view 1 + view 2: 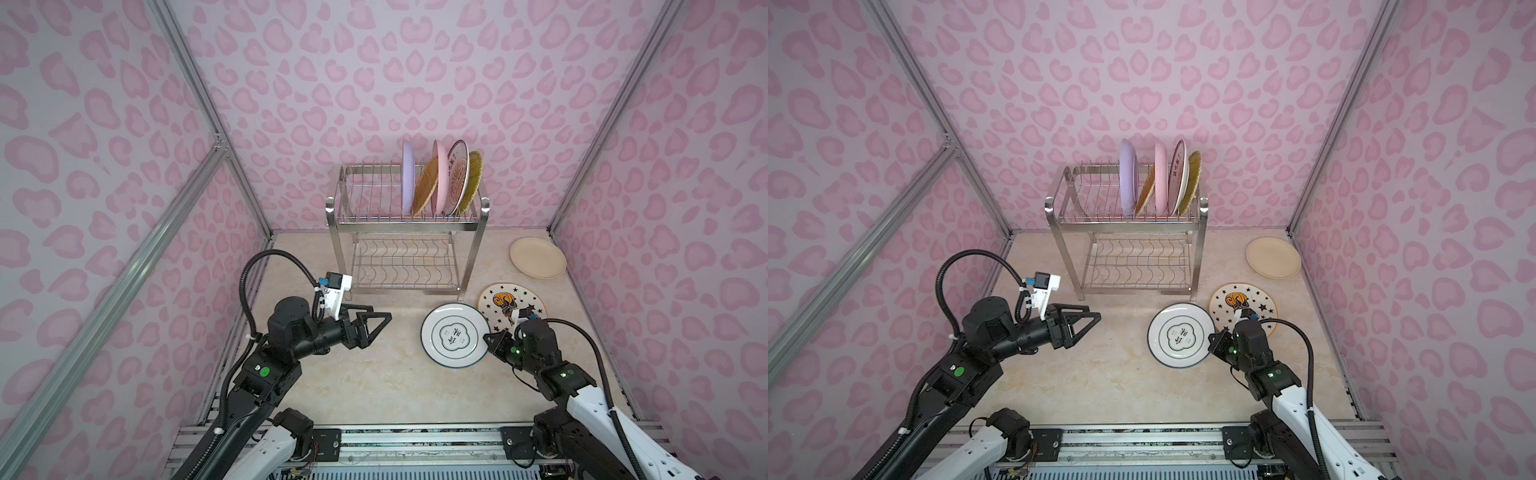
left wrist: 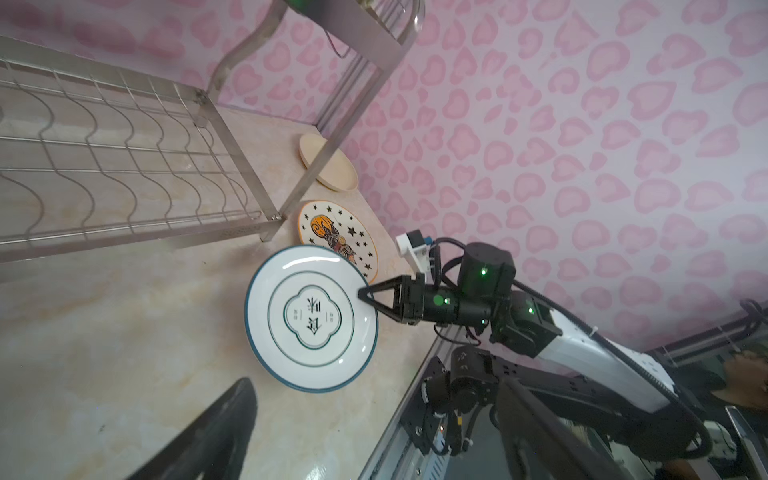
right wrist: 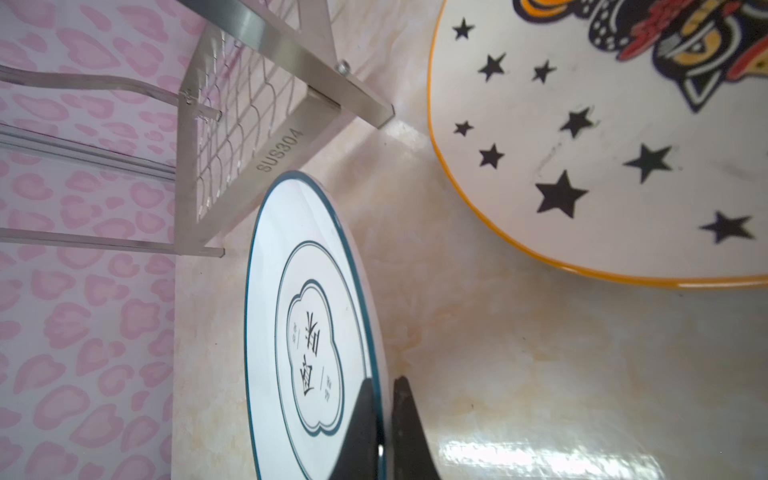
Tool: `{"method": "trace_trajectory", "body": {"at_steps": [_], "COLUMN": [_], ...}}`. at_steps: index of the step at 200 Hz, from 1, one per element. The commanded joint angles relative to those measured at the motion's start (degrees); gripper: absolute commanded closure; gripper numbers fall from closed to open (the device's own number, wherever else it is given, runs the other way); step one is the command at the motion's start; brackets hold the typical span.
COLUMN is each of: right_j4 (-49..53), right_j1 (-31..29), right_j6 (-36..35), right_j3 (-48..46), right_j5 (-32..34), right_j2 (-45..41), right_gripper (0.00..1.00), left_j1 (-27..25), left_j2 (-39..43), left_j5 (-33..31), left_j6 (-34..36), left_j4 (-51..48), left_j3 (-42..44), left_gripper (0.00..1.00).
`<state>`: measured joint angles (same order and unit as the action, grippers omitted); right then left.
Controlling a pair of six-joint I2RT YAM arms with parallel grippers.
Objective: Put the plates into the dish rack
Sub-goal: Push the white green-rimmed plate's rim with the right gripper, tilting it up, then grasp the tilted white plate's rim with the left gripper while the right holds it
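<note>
The right gripper (image 2: 360, 293) pinches the right rim of the white emblem plate (image 1: 454, 341) above the table (image 1: 374, 386). The dish rack (image 1: 405, 224) stands just beyond, farther and leftward. The left gripper (image 1: 384, 318) hangs open, well left.

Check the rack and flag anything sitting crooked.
The orange woven-look plate sits slanted in the dish rack, top edge leaning toward the pink plate, while the lilac plate beside it stands upright. The yellow striped plate at the end leans slightly too. Nothing looks broken or spilled.
</note>
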<state>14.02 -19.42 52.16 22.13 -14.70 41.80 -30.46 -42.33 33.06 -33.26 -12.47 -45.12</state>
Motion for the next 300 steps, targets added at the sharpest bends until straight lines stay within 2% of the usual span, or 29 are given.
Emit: {"method": "trace_trajectory", "body": {"at_steps": [1, 46, 87, 117, 140, 168, 222, 300], "right_j4": [6.7, 11.1, 17.9, 21.4, 22.3, 23.3, 23.6, 23.3], "right_j1": [-0.4, -0.9, -0.9, -0.5, 2.1, 4.6, 5.4, 5.6], "right_j6": [0.7, -5.8, -7.9, -9.0, -9.1, -9.1, -7.9, -7.4], "right_j3": [5.2, 15.2, 23.7, 28.3, 30.2, 31.7, 34.8, 34.7], "right_j5": [1.6, -1.4, -4.4, -6.5, -10.9, -13.5, -15.0, -15.3], "right_j2": [1.2, 7.6, 12.7, 16.5, 18.8, 20.3, 22.1, 22.1], "right_gripper": [1.0, 1.0, 1.0, 1.0, 1.0, 1.0, 1.0, 1.0], "left_j1": [-6.1, -21.0, -28.4, -32.8, -33.8, -35.0, -36.7, -37.7], "left_j2": [-3.6, -12.4, -19.9, -23.3, -24.0, -25.9, -32.4, -37.1], "left_j5": [-4.7, -17.0, -24.9, -33.1, -36.0, -37.5, -41.0, -48.7], "left_j6": [5.5, 22.8, 42.1, 52.3, 56.4, 59.9, 62.8, 64.6], "left_j4": [2.9, 8.4, 10.7, 14.8, 20.6, 22.0, 23.0, 26.2], "left_j3": [-1.4, -1.9, -2.9, -2.2, -0.2, 0.0, -2.4, -4.2], "left_gripper": [0.08, 0.1, 0.18, 0.22, 0.26, 0.3, 0.36, 0.58]}}
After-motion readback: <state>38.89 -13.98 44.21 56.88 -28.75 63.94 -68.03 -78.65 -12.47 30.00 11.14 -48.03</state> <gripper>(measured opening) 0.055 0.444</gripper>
